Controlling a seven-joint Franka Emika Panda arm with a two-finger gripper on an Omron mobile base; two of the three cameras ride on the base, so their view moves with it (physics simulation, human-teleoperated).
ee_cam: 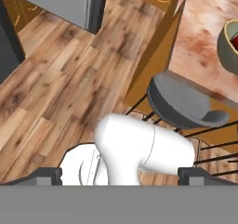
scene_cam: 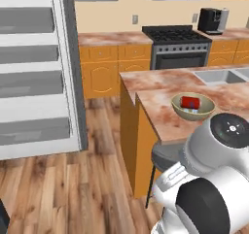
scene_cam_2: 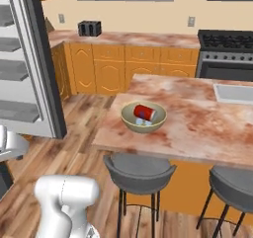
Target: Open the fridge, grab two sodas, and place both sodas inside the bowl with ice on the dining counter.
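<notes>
Red can [scene_cam_2: 144,112]: already lying in the bowl with ice [scene_cam_2: 129,122] on the dining counter [scene_cam_2: 197,123].
Gripper [ee_cam: 120,174]: jaws wide apart, empty.
Next: return left to the open fridge [scene_cam: 34,73]; locate the second soda.

No text, label or number is legible.

Marbled stone dining counter [scene_cam_2: 197,118], plank wood floor [scene_cam: 73,189], matt grey stools [scene_cam_2: 139,170].
</notes>
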